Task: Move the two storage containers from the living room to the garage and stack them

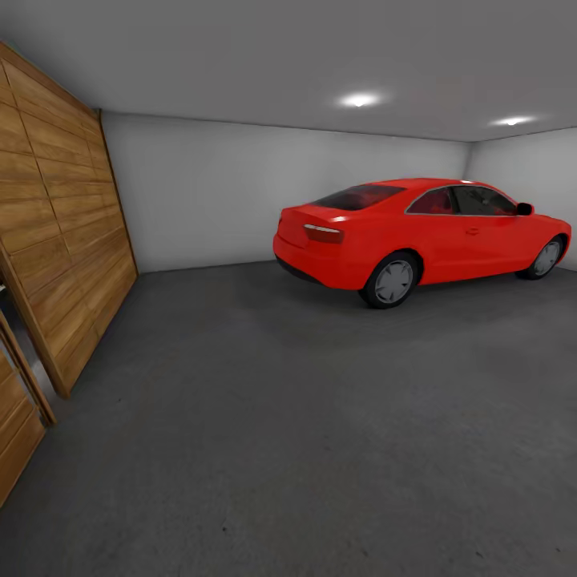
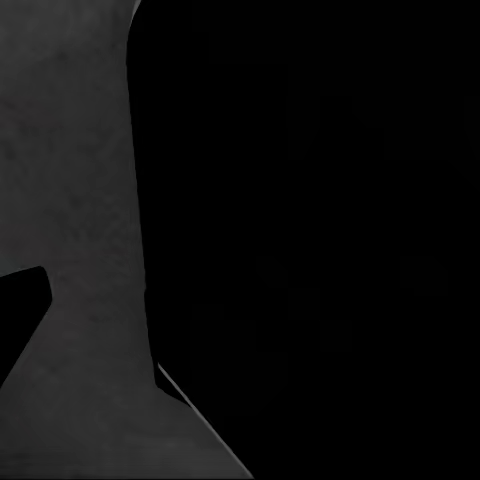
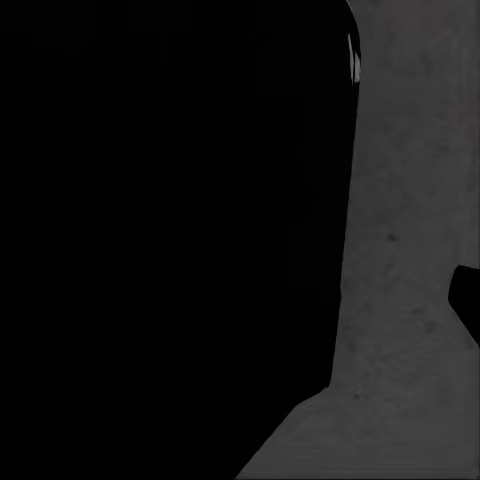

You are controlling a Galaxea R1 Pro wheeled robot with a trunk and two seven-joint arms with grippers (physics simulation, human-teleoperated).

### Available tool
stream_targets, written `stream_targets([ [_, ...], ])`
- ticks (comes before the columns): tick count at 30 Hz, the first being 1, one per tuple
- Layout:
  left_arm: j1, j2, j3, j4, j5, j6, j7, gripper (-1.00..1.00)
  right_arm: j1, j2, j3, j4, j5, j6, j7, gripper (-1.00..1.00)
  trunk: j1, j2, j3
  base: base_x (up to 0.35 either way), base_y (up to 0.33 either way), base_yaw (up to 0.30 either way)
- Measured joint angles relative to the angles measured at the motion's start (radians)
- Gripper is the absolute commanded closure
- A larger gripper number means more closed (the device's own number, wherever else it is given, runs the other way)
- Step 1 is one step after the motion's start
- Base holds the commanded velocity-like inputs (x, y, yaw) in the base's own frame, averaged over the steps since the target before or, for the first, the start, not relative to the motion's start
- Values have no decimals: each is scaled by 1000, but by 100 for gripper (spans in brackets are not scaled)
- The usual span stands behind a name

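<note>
You are looking into the garage: a wood-panelled door (image 1: 64,232) is standing along the left wall, the dark grey floor (image 1: 304,433) is spreading across the middle, and a red coupe (image 1: 421,236) is sitting at the right under two ceiling lights (image 1: 359,99). Both wrist cameras are showing a large black shape against mottled grey floor (image 2: 70,200), so you cannot tell whether either gripper is released or clenched, nor where the storage containers lie relative to them.
</note>
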Motion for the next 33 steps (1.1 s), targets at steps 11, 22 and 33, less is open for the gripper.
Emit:
stream_targets([
  [11, -2, 9, -3, -25, 1, -8, 1, -100, 0, 5, 56, 0, -22, -20, 2, -100, 0, 0, 0, 0, 0, 0],
  [22, -1, 9, -3, -26, 1, -8, 1, -100, 0, 3, 116, 0, -48, -23, 1, -100, 0, 0, 0, 0, 0, 0],
  [33, -1, 9, -3, -26, 1, -8, 1, -100, 0, 3, 179, 0, -49, -24, 1, -100, 0, 0, 0, 0, 0, -69],
])
